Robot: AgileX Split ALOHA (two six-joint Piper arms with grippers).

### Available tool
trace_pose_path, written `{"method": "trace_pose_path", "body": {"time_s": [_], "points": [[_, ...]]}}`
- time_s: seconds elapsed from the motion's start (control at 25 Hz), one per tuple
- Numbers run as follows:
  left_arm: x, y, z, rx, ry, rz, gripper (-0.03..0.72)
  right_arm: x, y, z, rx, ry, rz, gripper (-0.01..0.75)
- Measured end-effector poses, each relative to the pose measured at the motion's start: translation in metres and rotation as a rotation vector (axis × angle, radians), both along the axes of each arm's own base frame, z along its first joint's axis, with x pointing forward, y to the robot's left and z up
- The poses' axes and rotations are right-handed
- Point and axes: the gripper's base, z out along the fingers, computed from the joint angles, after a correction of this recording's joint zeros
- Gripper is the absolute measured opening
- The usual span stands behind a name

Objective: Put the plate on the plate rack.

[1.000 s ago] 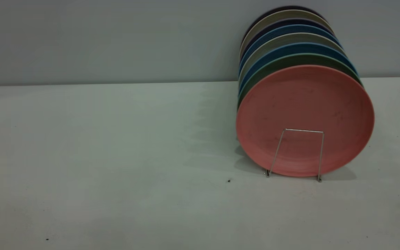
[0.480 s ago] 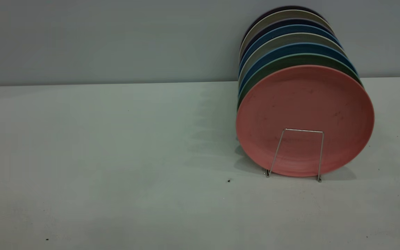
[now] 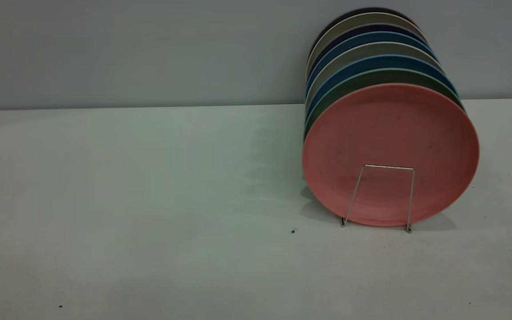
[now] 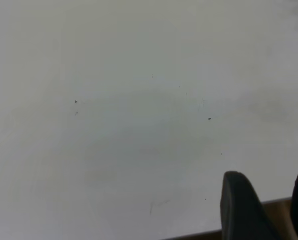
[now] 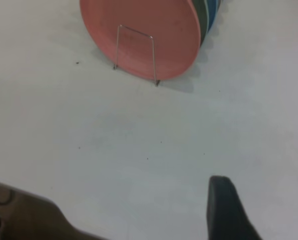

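The salmon-pink plate (image 3: 389, 133) stands upright on edge at the front of a row of plates, at the right of the table. It sits just behind the front squared loop of the silver wire plate rack (image 3: 382, 168). The right wrist view shows the same plate (image 5: 143, 20) and plate rack (image 5: 136, 30) well away from my right gripper (image 5: 264, 202), which is open and holds nothing. My left gripper (image 4: 269, 202) is open too, over bare table near the table's edge. Neither arm shows in the exterior view.
Behind the pink plate stand a green plate (image 3: 371, 78), blue plates (image 3: 371, 62) and several more, reaching back to the grey wall. The white table (image 3: 149, 200) stretches to the left of the rack. A brown strip (image 5: 23, 215) shows past the table's edge.
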Motion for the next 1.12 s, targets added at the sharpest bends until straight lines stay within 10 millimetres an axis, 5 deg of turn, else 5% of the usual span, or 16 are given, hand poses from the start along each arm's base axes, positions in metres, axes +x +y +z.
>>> {"method": "trace_pose_path", "body": {"time_s": [0.28, 0.8, 1.12], "points": [[-0.0004, 0.0001, -0.0001, -0.001, -0.003, 0.0, 0.284, -0.0001, 0.0001, -0.0002, 0.0, 0.0, -0.026, 0.38], [-0.0025, -0.0023, -0.0003, -0.001, -0.008, 0.154, 0.284, -0.003, 0.0025, -0.0002, -0.001, 0.0, -0.354, 0.373], [-0.003, -0.0033, -0.0003, -0.001, -0.008, 0.214, 0.284, -0.0032, 0.0026, -0.0002, -0.001, 0.0, -0.371, 0.366]]}}
